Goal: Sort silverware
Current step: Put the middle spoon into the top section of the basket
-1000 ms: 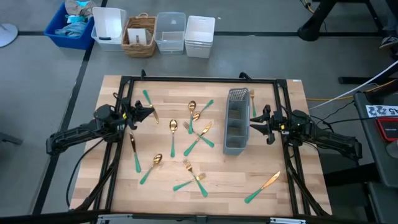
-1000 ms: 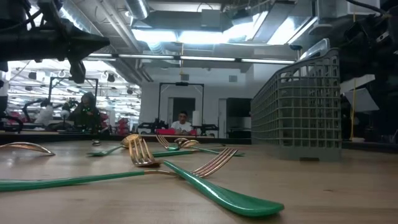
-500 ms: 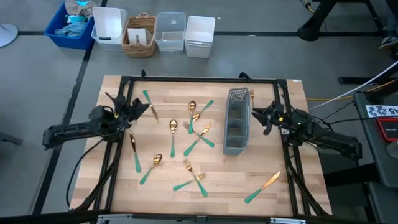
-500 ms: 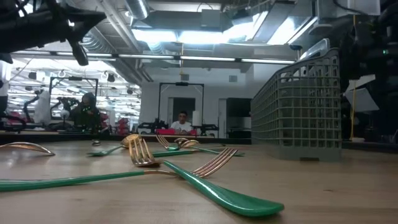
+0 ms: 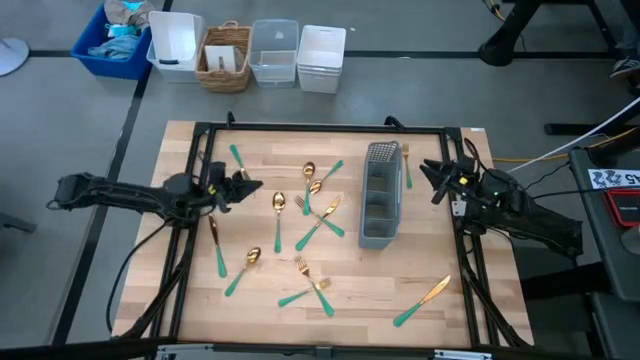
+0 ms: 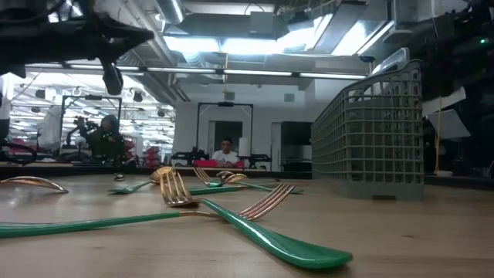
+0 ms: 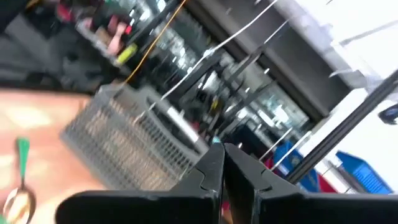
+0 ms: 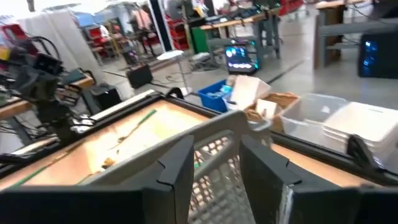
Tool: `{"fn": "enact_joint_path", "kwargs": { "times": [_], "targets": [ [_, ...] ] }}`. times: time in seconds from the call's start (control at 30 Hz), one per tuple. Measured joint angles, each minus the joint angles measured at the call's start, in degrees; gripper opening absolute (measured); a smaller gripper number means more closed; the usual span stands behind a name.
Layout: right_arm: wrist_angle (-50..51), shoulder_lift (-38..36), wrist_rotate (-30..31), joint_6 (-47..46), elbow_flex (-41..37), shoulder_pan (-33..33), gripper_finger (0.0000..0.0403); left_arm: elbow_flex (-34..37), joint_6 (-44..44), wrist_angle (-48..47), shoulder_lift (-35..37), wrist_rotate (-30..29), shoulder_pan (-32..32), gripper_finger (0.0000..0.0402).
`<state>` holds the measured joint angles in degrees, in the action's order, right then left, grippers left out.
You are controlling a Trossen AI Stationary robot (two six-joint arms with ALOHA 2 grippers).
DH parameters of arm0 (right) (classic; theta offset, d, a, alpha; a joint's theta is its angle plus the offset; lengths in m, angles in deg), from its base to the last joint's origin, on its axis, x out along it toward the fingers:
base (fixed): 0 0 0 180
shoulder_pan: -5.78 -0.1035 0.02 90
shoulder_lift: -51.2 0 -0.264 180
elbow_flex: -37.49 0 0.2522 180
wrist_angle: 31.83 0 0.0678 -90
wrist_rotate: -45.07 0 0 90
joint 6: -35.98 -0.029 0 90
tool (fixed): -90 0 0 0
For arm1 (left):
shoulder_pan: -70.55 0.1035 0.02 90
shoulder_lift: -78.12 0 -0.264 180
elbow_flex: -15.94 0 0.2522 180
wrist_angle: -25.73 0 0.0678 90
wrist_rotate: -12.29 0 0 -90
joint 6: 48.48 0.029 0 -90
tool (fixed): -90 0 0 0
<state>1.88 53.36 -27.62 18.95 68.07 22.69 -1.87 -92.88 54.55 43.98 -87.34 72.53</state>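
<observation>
High view: the silverware [image 5: 300, 225] lies scattered on the counter [image 5: 470, 310] — spoons, forks and knives mostly between the two arms, one knife [image 5: 422, 301] alone near the front right. One piece [image 5: 406, 166] lies just beside the caddy [image 5: 380, 195], on its right; whether anything is inside the caddy I cannot tell. The left pincer [image 5: 244, 185] hangs at the left part of the spread, closed and empty. The right pincer [image 5: 430, 175] sits just right of the caddy's far end, fingers apart, holding nothing.

Low view: forks [image 6: 231, 208] lie crossed in front, the caddy [image 6: 370, 131] stands to the right.

Left wrist view: the left pincer [image 7: 222, 171] has its fingers pressed together, caddy [image 7: 130, 143] beyond.

Right wrist view: the right pincer [image 8: 214, 165] shows a clear gap between fingers, caddy rim [image 8: 217, 130] just ahead.

Judged from this, sorting is barely begun — nearly every piece still needs picking up.
</observation>
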Motion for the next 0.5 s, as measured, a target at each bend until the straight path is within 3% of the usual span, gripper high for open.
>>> {"fn": "enact_joint_path", "kwargs": {
  "times": [0.3, 0.5],
  "targets": [
    [1.39, 2.42, 0.10, -0.75, 1.23, 0.00, 0.0127, -13.56, 4.56, 0.45, -15.74, -1.00, -3.73, 0.0004],
    [1.33, 4.12, 0.06, -0.74, 1.23, 0.00, 0.0127, -19.76, 2.64, -0.64, -26.49, -0.24, -5.82, 0.0004]
  ]
}}
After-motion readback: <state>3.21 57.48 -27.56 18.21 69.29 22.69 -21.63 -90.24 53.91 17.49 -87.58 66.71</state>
